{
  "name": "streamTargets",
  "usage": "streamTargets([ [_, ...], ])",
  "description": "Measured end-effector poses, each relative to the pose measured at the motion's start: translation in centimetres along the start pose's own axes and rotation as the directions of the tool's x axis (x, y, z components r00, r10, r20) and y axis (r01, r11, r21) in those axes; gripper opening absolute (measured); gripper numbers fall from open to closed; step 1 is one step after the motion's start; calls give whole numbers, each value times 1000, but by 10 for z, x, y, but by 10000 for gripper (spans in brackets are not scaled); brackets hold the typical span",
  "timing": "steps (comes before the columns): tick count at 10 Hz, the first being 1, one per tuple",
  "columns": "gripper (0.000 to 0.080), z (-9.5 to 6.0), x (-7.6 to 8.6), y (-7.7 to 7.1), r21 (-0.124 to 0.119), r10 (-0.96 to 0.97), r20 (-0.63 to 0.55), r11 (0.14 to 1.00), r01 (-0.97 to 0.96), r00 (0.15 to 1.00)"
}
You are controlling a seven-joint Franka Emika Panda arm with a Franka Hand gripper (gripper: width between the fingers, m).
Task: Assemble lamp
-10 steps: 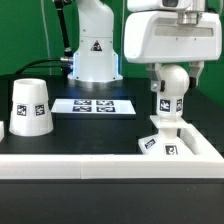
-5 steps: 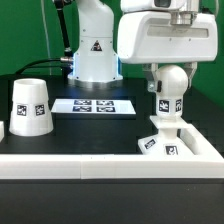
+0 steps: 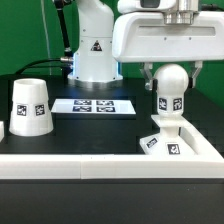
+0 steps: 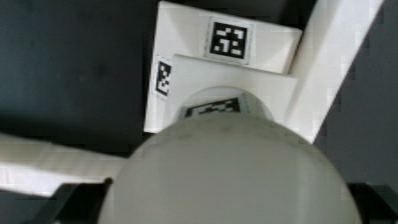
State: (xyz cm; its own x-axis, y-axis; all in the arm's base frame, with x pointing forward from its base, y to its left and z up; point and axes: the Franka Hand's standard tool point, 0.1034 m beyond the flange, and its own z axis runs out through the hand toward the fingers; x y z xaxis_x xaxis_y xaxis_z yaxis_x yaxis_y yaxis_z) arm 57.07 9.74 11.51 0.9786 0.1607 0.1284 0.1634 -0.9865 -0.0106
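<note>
In the exterior view, the gripper [image 3: 170, 78] pinches the bulb [image 3: 168, 102] by its ball top. The bulb's long axis is upright, straight above the base [image 3: 160, 146], which sits in the near desk corner on the exterior view's right. The shade [image 3: 30, 106] stands well apart by the opposite edge. In the wrist view, the bulb [image 4: 222, 165] hides the middle of the base [image 4: 222, 62]. Its foot is probably seated, though I can't be sure.

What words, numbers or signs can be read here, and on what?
No words or numbers can be read.
Triangle sign on the robot's white body: too small to read.
Square black-and-white patterns, no text: on the shade, bulb, base and marker board.
</note>
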Motion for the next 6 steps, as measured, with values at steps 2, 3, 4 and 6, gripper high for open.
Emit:
streamTargets([
  [2,577,0,0,1,11,206,1,979,-206,979],
  [3,577,0,1,1,11,260,-1,966,-260,966],
  [4,578,0,1,2,11,329,0,944,-329,944],
  [6,578,0,1,3,12,448,2,894,-448,894],
])
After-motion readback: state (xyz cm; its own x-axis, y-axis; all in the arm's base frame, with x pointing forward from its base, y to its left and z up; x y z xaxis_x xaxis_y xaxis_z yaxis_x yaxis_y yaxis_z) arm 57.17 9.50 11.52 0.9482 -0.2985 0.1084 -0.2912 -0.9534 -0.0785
